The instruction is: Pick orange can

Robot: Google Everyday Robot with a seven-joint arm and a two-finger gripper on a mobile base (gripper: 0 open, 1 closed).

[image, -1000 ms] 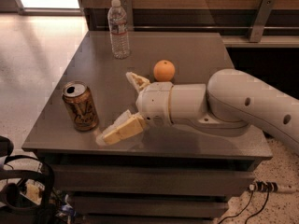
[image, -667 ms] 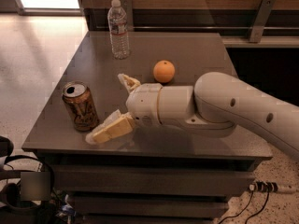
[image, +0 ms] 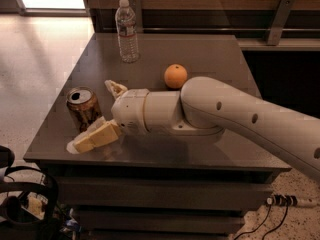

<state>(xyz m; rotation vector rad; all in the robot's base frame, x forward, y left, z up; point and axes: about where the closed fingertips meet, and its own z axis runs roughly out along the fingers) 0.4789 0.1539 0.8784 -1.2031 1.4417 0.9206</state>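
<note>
The orange can (image: 82,107) stands upright near the front left of the dark grey table (image: 210,59). It is coppery brown with a silver top. My gripper (image: 98,115) reaches in from the right on a thick white arm. Its fingers are open, one cream finger (image: 95,138) in front of the can and the other (image: 114,88) behind it. The can sits between them, at the fingers' outer part. I cannot tell whether either finger touches it.
A round orange fruit (image: 175,76) lies mid-table just behind my arm. A clear plastic water bottle (image: 127,31) stands at the back left. The table's front edge is just below the near finger. Black equipment (image: 25,204) sits on the floor at lower left.
My gripper has moved left toward the can, so its open fingers now straddle it. The can, fruit and bottle have not moved.
</note>
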